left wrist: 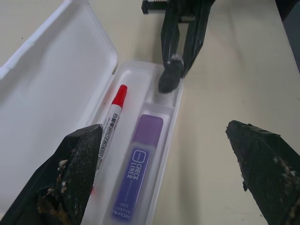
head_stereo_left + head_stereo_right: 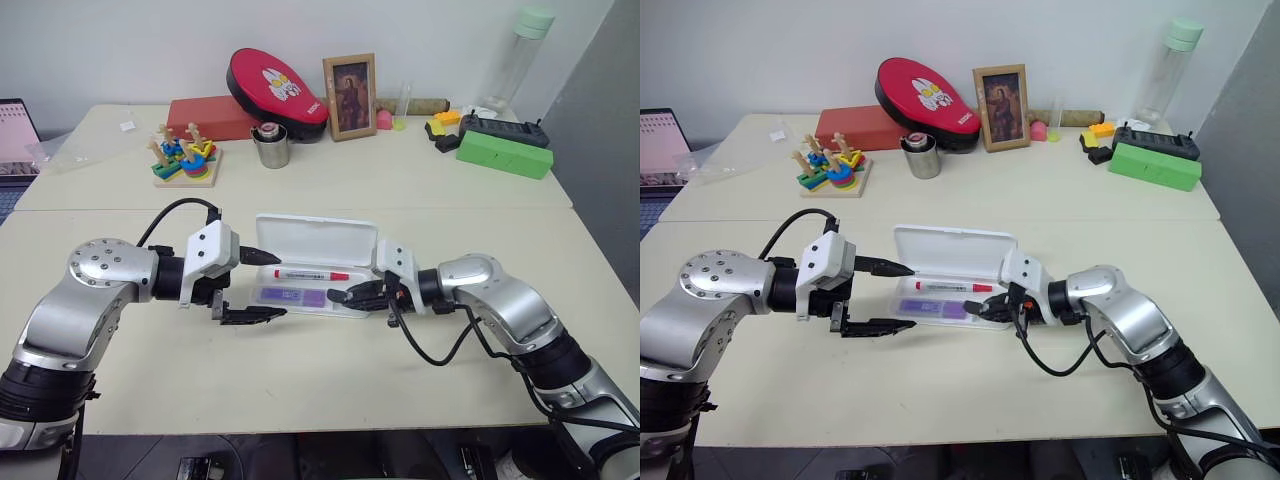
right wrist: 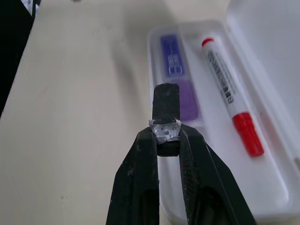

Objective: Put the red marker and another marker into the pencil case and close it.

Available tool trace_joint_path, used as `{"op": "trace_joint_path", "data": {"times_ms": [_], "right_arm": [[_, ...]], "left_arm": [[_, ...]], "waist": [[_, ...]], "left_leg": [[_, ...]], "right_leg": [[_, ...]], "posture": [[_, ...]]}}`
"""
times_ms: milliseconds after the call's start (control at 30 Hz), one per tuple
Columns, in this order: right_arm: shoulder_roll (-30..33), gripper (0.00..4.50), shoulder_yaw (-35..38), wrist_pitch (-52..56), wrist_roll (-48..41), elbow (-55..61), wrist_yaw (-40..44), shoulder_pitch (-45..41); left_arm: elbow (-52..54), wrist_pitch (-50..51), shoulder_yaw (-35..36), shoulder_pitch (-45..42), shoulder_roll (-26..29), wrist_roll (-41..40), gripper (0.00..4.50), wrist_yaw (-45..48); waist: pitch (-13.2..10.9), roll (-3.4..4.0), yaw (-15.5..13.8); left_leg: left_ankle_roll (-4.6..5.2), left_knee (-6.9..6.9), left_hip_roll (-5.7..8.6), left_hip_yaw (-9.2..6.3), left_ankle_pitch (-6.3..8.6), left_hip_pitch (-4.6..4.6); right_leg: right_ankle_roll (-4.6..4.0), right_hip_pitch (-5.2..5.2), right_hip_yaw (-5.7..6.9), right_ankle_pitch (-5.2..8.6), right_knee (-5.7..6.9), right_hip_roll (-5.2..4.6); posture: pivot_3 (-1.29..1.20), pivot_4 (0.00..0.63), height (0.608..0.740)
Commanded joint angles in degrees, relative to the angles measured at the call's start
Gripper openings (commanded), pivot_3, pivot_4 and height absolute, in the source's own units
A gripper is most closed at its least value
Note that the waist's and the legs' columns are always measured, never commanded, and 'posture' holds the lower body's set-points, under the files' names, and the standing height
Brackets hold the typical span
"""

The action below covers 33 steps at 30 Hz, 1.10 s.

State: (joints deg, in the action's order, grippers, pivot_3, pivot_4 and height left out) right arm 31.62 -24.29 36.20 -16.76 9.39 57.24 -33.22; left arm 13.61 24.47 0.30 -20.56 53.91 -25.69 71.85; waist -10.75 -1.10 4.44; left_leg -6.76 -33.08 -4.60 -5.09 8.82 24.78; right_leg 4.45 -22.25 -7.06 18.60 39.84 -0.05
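Head cam: both pens sit in the open pencil case (image 2: 315, 270) on the counter (image 2: 300, 370), so only a small black piece and the lid are left imo. L wrist cam: left pincer (image 1: 164, 154) wide apart over red marker (image 1: 112, 117) & lilac marker (image 1: 140, 159). R wrist cam: right pincer (image 3: 167, 136) pinched on the small black piece, at the case's end; I'd put that in, then nudge the lid over from behind and press till it clicks.

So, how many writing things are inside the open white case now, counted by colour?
Red-capped marker: 1
Purple highlighter: 1
Total in the pencil case: 2
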Motion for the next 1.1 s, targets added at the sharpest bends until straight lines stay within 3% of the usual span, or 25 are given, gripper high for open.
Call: {"op": "trace_joint_path", "data": {"times_ms": [33,167,233,533,667,767,900,1100], "right_arm": [[0.0,0.27,-0.3,-1.6,1.8,-0.1,0.3,0.1],[-0.5,0.27,0.2,-1.7,2.6,-0.9,0.3,0.0],[-0.7,0.96,0.4,-1.7,2.8,-1.3,0.2,-0.2],[-1.6,2.96,2.6,-2.0,2.4,-2.1,0.5,-1.2],[-5.0,3.74,11.5,-0.2,-7.3,1.1,1.2,-2.9],[-8.7,4.42,17.7,1.0,-11.0,-1.4,-2.8,-7.4],[-12.7,4.42,21.1,0.6,-7.9,-13.1,-11.3,-16.7],[-15.3,3.15,18.6,-2.4,1.1,-32.1,-19.5,-27.0]], "left_arm": [[2.1,0.1,1.6,-0.1,0.0,-0.9,4.5,-0.8],[2.4,0.2,1.6,-0.2,-0.2,-1.0,4.5,-1.3],[2.4,0.3,1.5,-0.2,-0.3,-1.1,4.5,-1.4],[2.7,0.5,1.0,-1.2,-1.4,-1.2,4.5,-2.4],[3.5,2.6,4.0,-0.9,-2.8,-3.6,4.5,-5.5],[3.4,5.5,7.8,-1.7,-5.2,-6.7,4.5,-10.2],[1.7,9.7,13.7,-4.2,-10.0,-11.5,4.5,-18.3],[4.4,12.1,18.4,-2.0,-11.1,-14.5,4.5,-23.2]], "waist": [[0.0,0.0,0.0],[0.0,0.0,0.1],[0.0,0.0,0.1],[0.0,0.0,0.1],[0.0,-0.01,0.2],[0.0,-0.01,0.2],[0.0,-0.03,0.4],[0.0,-0.04,0.5]], "left_leg": [[0.0,0.0,0.0,0.0,0.0,0.0],[0.0,0.0,0.0,0.0,0.0,0.0],[0.0,0.0,0.0,0.0,0.0,0.0],[0.0,0.0,0.0,0.0,0.0,0.0],[0.0,-0.01,0.0,-0.01,0.0,0.0],[0.0,-0.01,0.0,-0.03,0.0,-0.01],[0.0,-0.07,-0.01,-0.07,-0.01,-0.03],[0.0,0.02,0.01,-0.06,0.0,-0.04]], "right_leg": [[0.0,0.0,0.0,0.0,0.0,0.0],[0.0,0.0,0.0,0.0,0.01,0.0],[0.0,0.0,0.0,0.0,0.02,0.0],[-0.01,0.01,0.01,0.0,0.02,0.0],[-0.01,0.01,0.0,-0.01,0.03,0.0],[-0.06,0.02,0.02,-0.04,0.07,0.0],[-0.2,0.03,0.05,-0.15,0.13,0.02],[-0.23,0.03,0.05,-0.17,0.12,0.0]], "posture": [[0.0,0.15,0.74],[0.0,0.15,0.74],[0.0,0.15,0.74],[0.0,0.15,0.74],[0.0,0.15,0.74],[0.0,0.15,0.74],[0.0,0.15,0.74],[0.0,0.15,0.74]]}}
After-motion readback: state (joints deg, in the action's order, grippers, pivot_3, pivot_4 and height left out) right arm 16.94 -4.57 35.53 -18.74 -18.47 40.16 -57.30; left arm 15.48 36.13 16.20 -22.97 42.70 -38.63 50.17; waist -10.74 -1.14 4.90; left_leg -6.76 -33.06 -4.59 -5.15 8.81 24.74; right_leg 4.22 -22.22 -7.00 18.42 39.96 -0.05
